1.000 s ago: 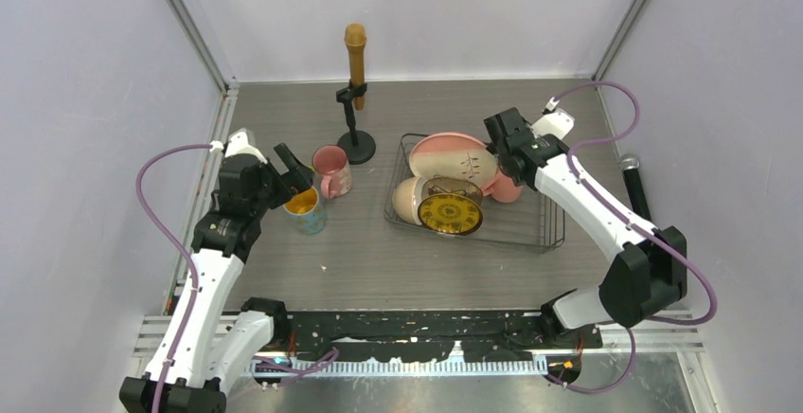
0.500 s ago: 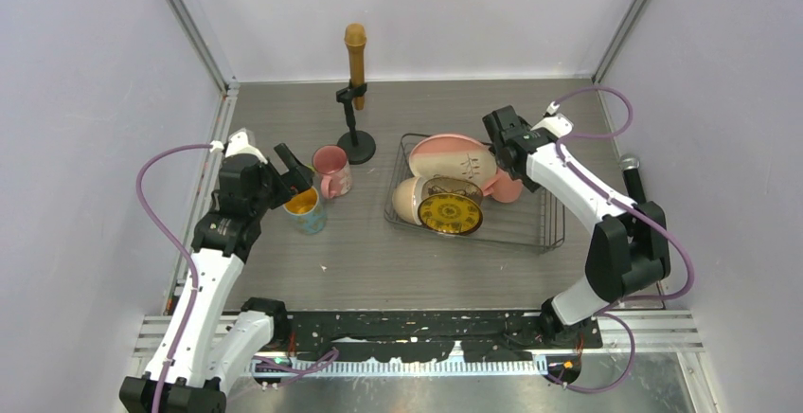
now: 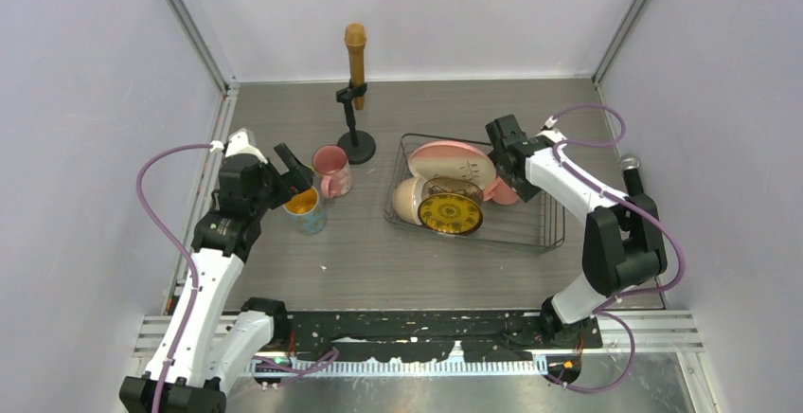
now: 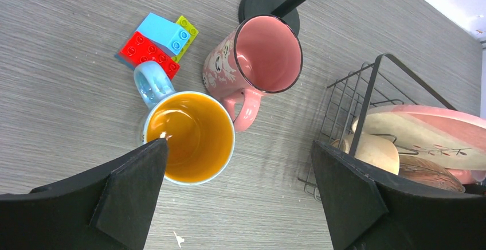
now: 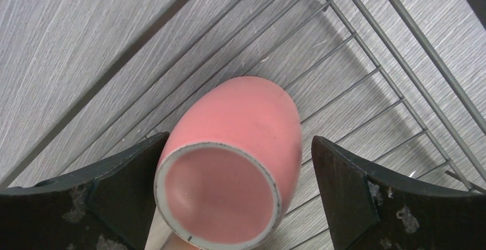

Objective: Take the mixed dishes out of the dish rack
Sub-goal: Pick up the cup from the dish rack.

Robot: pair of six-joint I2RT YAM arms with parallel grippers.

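The black wire dish rack [image 3: 530,228] holds the large pink-and-cream plate [image 3: 453,159], a cream bowl [image 3: 407,200], a brownish bowl [image 3: 453,188], the small yellow patterned plate [image 3: 450,214] and a pink mug [image 3: 505,190]. In the right wrist view that mug [image 5: 240,147] lies on its side on the rack wires [image 5: 367,72]. My right gripper [image 5: 240,187] is open with a finger on each side of it. A second pink mug [image 3: 330,170] and the yellow-inside mug [image 3: 305,209] stand on the table left of the rack. My left gripper [image 3: 295,174] hovers open above them, empty.
A black round-based microphone stand [image 3: 356,143] stands behind the pink mug. Toy blocks [image 4: 155,38] lie beside the yellow-inside mug [image 4: 192,138]. A second microphone [image 3: 634,181] lies right of the rack. Walls close in on the left, back and right.
My right arm has folded in and its gripper has come down around the pink mug in the rack. My left arm has not moved.
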